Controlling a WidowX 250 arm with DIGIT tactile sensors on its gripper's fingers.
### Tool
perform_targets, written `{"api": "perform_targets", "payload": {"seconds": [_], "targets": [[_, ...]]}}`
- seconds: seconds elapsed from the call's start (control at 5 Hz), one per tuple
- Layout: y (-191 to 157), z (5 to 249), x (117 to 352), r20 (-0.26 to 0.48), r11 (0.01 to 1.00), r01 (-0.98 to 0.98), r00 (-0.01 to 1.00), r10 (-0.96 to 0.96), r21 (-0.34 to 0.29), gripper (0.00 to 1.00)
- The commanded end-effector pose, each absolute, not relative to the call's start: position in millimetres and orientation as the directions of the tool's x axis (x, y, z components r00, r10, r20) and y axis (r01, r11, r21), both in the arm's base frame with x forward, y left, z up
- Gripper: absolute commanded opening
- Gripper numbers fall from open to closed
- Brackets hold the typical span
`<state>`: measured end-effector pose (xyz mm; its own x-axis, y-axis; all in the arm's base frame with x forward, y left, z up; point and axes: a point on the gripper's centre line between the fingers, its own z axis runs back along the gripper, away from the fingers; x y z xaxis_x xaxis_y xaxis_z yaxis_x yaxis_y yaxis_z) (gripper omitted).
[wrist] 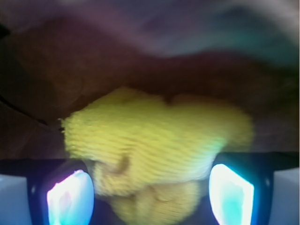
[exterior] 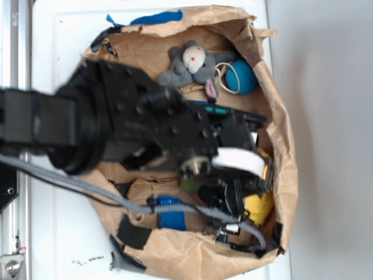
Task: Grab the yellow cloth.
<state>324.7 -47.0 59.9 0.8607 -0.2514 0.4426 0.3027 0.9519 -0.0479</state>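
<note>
The yellow cloth (wrist: 154, 140) is bunched up, bright yellow and ribbed, and fills the middle of the wrist view. It lies on brown paper. My gripper (wrist: 150, 197) is open, with one glowing finger (wrist: 70, 199) on the left and the other on the right of the cloth's near part. The cloth sits in the gap between them. In the exterior view the gripper (exterior: 245, 189) is low over the right side of the paper. Only part of the yellow cloth (exterior: 259, 207) shows past the arm.
A crumpled brown paper bag (exterior: 280, 140) lines the work area, with raised edges. A grey mouse plush (exterior: 192, 64) and a blue yarn ball (exterior: 240, 77) lie at the back. A blue object (exterior: 172, 219) and a sliver of green plush (exterior: 189, 185) lie near the arm.
</note>
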Motion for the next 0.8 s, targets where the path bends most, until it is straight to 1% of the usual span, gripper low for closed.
{"api": "perform_targets", "payload": {"seconds": [0.0, 0.4, 0.6], "targets": [[-64, 66, 338, 0.466, 0.949, 0.314, 0.842, -0.271, -0.016, 1.0], [-74, 55, 344, 0.451, 0.948, 0.317, 0.845, -0.288, 0.012, 1.0], [-73, 53, 349, 0.438, 0.955, 0.295, 0.857, -0.269, 0.009, 1.0]]}}
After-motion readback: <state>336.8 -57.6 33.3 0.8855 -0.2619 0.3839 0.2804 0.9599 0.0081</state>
